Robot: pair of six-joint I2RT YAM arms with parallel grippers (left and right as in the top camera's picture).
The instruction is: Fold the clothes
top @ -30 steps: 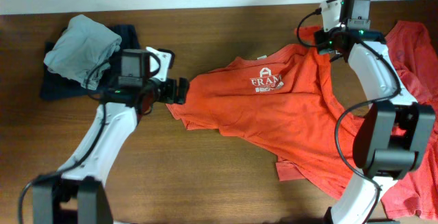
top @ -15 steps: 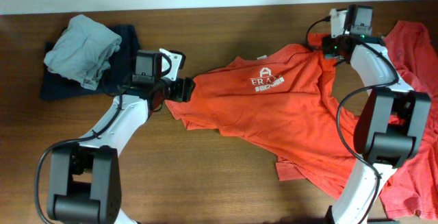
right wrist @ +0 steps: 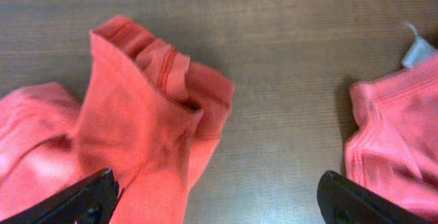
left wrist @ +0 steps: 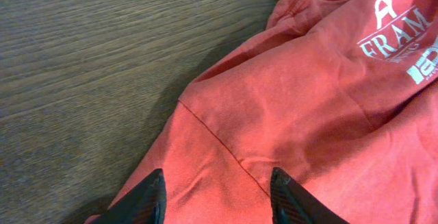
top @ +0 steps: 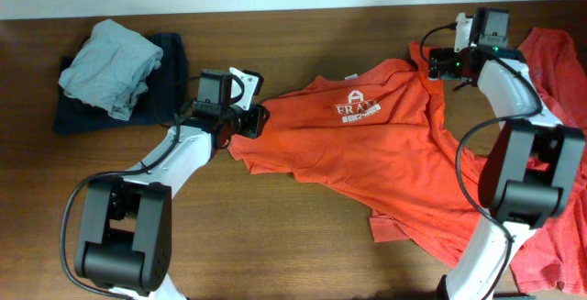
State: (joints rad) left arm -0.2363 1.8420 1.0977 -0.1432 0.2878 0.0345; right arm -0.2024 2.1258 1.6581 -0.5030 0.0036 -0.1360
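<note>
An orange-red T-shirt [top: 367,153] with a white chest logo [top: 356,109] lies spread, front up, across the middle of the table. My left gripper [top: 255,121] is at its left sleeve [left wrist: 226,142]. The jaws stand half apart, both above the sleeve cloth [left wrist: 217,200], which lies flat beneath them. My right gripper [top: 433,61] hovers wide open by the shirt's other sleeve [right wrist: 150,94], which lies crumpled on the wood beside its left finger; nothing is held [right wrist: 219,203]. A second coral shirt [top: 555,61] lies bunched at the right edge.
A grey garment [top: 110,66] sits on a dark navy cloth [top: 174,48] at the back left. The second shirt's hem [right wrist: 390,135] and a white tag [right wrist: 417,49] lie close to my right finger. Bare wood shows along the front left.
My right gripper has opened wide and let go of the shirt's right sleeve. My left gripper moved right over the left sleeve, and its jaws have narrowed.
</note>
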